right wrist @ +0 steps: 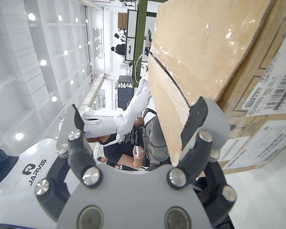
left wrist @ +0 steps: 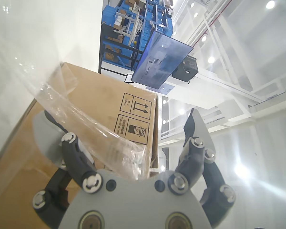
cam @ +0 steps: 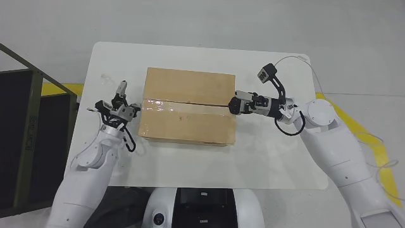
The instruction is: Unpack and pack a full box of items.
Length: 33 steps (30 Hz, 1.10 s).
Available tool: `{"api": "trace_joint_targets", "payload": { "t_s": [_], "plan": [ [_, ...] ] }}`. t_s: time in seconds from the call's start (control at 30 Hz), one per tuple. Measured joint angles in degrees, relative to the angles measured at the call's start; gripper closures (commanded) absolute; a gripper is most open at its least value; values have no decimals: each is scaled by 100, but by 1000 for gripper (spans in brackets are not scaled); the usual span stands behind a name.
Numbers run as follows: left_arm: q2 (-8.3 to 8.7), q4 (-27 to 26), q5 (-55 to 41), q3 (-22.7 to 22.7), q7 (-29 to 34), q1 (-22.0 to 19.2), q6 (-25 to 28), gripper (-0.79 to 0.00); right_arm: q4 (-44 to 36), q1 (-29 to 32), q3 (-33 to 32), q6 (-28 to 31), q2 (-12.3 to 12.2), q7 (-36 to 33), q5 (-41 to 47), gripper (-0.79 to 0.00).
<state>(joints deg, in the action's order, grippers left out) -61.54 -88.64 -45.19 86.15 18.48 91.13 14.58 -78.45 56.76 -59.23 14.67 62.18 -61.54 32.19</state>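
Since the flaps are down and nothing has been taken out, I judge the task to be at its very start: the opening is under way, and the unpacking and the repacking are all left to do.

The desk [cam: 272,158] carries the box [cam: 188,106], which lies between the two tools, one short end facing each. Its flaps meet along a seam [cam: 190,103] that runs from one tool to the other.

At one end the left tool [left wrist: 116,120] sits just off the end wall, jaws wide apart and clamped on nothing. Straight ahead of it is the wall with the printed handling marks.

At the other end the right tool [right wrist: 137,110] is also spread wide, gripping nothing. One finger [right wrist: 195,117] rests against the edge of the top flap, right where the seam ends; the other stands free in the air above the level of the box top. Ahead of this tool the seam shows as a dark slit, so the seal looks parted there, though I cannot tell how far along.

A strip of clear tape [left wrist: 90,120] hangs loose and crumpled across the box end, passing between the left tool's fingers and close to one of them. Whether it sticks to that finger I cannot tell.
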Motion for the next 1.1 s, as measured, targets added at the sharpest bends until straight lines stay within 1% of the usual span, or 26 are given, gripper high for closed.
{"api": "trace_joint_targets", "payload": {
  "t_s": [0.17,0.37,0.57,0.87,1.0,1.1],
  "plan": [
    [-44,57,-402,103,145,21,253,-785,0,0,0,0,0,0,0,-785],
    [-85,11,-858,268,426,119,440,-785,0,0,0,0,0,0,0,-785],
    [-142,-53,-1156,348,621,199,766,-785,0,0,0,0,0,0,0,-785],
    [-239,-276,-1322,431,593,296,1297,-785,0,0,0,0,0,0,0,-785],
    [-271,-450,-1397,473,672,381,1401,-785,0,0,0,0,0,0,0,-785],
    [-288,-589,-1412,499,780,490,1374,-785,0,0,0,0,0,0,0,-785]
  ]
}}
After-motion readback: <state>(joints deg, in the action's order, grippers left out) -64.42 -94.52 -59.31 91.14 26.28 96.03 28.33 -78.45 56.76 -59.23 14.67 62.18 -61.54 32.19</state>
